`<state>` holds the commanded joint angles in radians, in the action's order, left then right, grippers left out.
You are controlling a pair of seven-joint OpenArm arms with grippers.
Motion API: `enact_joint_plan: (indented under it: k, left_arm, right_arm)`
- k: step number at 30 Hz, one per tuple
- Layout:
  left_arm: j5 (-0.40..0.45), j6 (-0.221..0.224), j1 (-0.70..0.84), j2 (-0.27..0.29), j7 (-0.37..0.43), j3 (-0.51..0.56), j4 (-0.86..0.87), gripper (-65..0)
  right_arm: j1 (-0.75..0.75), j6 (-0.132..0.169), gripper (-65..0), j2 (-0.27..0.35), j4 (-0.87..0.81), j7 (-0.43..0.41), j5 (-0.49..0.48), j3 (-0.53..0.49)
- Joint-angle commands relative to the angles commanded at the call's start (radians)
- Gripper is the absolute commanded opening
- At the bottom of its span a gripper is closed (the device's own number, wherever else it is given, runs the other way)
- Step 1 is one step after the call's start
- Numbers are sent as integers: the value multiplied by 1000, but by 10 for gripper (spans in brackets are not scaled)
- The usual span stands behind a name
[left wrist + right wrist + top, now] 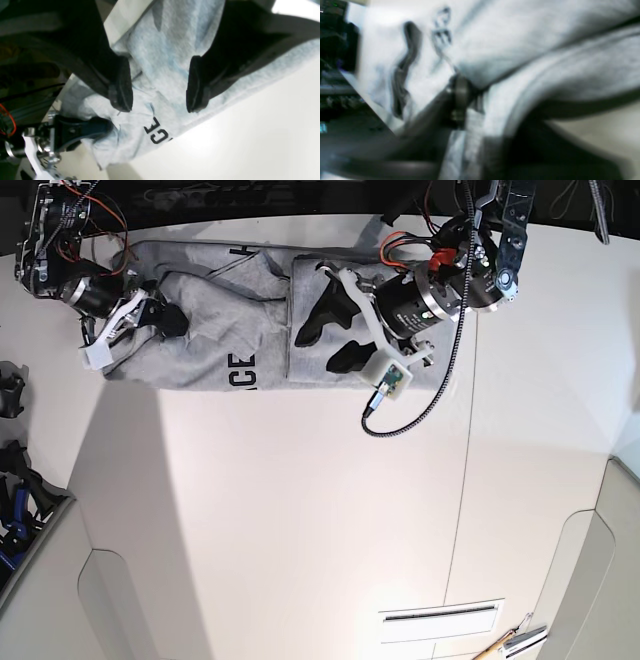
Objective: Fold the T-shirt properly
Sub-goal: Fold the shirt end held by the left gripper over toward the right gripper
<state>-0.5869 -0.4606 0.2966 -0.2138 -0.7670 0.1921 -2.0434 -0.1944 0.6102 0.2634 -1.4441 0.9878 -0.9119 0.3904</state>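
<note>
Pale desk (300, 510), grey T-shirt (215, 340) bunched lengthwise along its far side, black lettering partly showing. Left hand (159, 85): fingers spread wide above the shirt, holding nothing. Right hand (482, 100): closed on a gathered fold at the other end.

Our left gripper (159, 86) hangs open, its fingers (196, 85) well apart and pointing down. Our right gripper (475, 97) is well apart from it, its fingertips partly hidden in the wrist view.
</note>
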Motion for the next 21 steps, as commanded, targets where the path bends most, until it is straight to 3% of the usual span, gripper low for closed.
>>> enact_joint_plan:
  k: [7, 16, 21]
  left_arm:
    - [-1, 0, 3, 0, -19, -183, 0, -277]
    - [-30, -1, 61, 0, -67, -329, 0, -277]
    - [-31, -4, 89, 0, -68, -329, 0, -277]
  right_arm:
    - [37, 0, -650, 31, -6, -7, 23, 33]
    - [171, -4, -650, 220, -74, 24, 14, 179]
    - [185, -4, -650, 176, -366, 68, -4, 147]
